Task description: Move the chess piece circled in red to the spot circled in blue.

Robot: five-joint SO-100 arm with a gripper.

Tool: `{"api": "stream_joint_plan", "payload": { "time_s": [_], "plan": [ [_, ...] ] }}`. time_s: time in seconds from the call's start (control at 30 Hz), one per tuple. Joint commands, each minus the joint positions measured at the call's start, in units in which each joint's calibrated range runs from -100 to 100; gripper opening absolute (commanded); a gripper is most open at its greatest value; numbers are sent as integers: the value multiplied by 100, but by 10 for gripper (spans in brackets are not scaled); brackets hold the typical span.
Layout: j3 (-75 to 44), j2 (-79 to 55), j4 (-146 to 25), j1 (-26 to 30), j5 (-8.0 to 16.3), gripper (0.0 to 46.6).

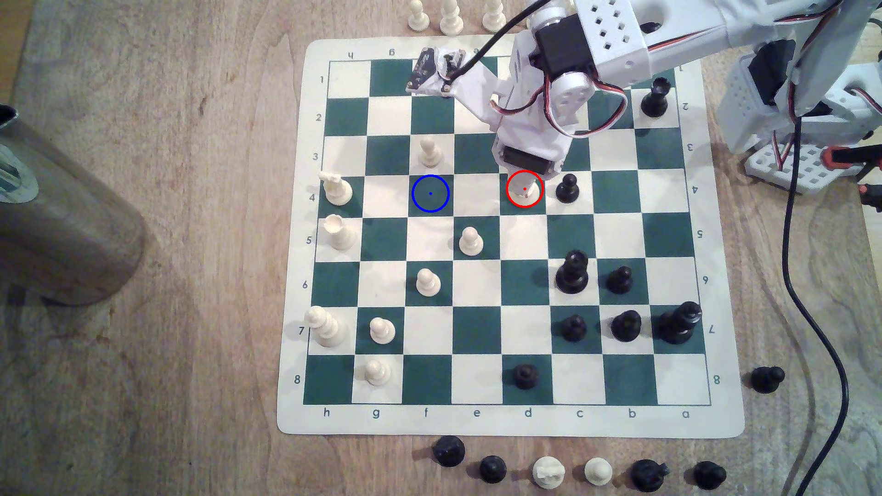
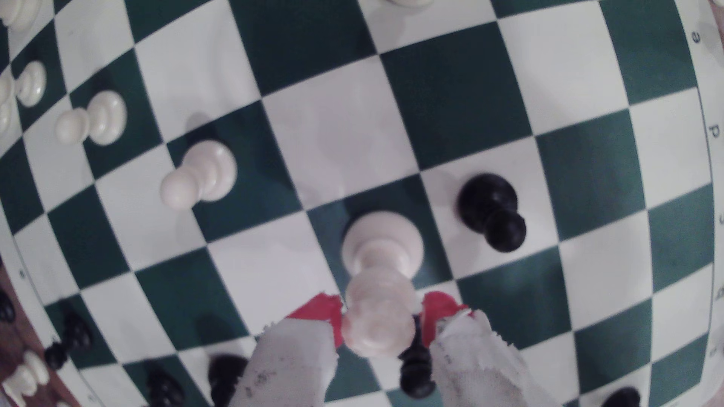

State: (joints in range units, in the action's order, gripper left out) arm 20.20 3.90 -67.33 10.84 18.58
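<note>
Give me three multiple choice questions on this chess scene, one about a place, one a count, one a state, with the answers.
1. In the exterior view, where does the spot circled in blue lie from the chess piece circled in red?
A) to its left
B) to its right
C) directly below it

2. How many white pieces stand in the row off the board's lettered edge?
A) none
B) two
C) five

3. The circled piece is:
A) toppled
B) upright between the fingers
C) off the board

Answers:
1 A, it sits in the same row, leftward.
2 B, two cream ones stand there.
3 B, the wrist view shows red-tipped fingers flanking its head.
</note>
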Motion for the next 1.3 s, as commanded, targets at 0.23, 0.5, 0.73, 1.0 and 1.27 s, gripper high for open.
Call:
{"api": "stream_joint_plan", "payload": {
  "time_s": [0.23,0.5,0.73,1.0,1.27],
  "plan": [
    [-34,587,9,-16,34,2],
    [-796,1368,-728,-95,93,2],
    [-2120,468,-925,-376,88,1],
    [-3470,-1009,-671,-345,34,1],
    [-4404,-1875,-663,-298,-20,1]
  ]
}}
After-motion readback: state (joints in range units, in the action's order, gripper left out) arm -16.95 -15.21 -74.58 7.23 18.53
